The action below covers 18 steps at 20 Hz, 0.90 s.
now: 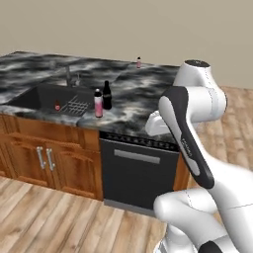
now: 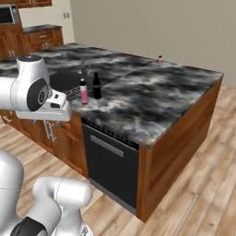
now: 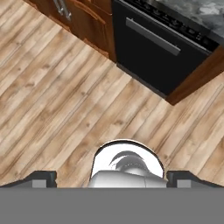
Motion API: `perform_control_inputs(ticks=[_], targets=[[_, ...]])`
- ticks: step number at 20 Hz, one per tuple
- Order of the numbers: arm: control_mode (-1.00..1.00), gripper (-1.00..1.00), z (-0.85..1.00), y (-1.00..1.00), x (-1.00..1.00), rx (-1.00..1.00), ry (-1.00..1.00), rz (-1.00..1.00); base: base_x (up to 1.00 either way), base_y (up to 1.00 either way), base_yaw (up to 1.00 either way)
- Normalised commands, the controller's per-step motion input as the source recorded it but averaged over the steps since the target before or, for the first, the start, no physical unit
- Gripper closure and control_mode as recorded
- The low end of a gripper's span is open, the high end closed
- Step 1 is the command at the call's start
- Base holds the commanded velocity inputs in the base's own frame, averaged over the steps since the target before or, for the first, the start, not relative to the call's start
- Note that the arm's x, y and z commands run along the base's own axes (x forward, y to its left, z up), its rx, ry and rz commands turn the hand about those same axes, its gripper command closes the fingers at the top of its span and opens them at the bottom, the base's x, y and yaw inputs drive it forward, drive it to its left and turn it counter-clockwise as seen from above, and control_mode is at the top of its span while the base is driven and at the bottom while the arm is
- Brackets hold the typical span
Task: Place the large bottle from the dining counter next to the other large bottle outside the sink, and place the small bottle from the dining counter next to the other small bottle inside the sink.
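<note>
The tall pink bottle [image 1: 98,104] [image 2: 84,91] stands upright on the dining counter [image 1: 143,94] [image 2: 152,97], right beside the all-black bottle [image 1: 106,95] [image 2: 97,85] at the sink's right rim. Inside the sink [image 1: 44,98] [image 2: 62,80] sits the small red bottle [image 1: 58,105]. Alone near the counter's far edge stands the small pale pink bottle [image 1: 139,62] [image 2: 160,60]. My gripper [image 3: 112,178] is open and empty, its fingertips [image 3: 41,178] set wide apart. It hangs in front of the counter, well short of all the bottles, looking down at the wooden floor.
A black dishwasher [image 1: 136,173] [image 2: 110,161] [image 3: 162,48] sits under the counter, with wood cabinet doors [image 1: 44,158] to its left. A faucet [image 1: 69,75] stands behind the sink. My own arm [image 1: 190,138] fills the right of the left base view.
</note>
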Motion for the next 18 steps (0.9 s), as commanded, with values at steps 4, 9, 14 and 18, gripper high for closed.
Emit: perform_control_inputs(ticks=[4, 9, 14, 18], targets=[[1.00, -1.00, 0.00, 0.00, 0.00, 0.00, 0.00, 0.00, 0.18, -1.00, 0.38], [1.00, -1.00, 0.00, 0.00, 0.00, 0.00, 0.00, 0.00, 0.31, -1.00, 0.37], [1.00, -1.00, 0.00, 0.00, 0.00, 0.00, 0.00, 0.00, 0.43, -1.00, 0.41], [1.00, -1.00, 0.00, 0.00, 0.00, 0.00, 0.00, 0.00, 0.34, -1.00, 0.39]])
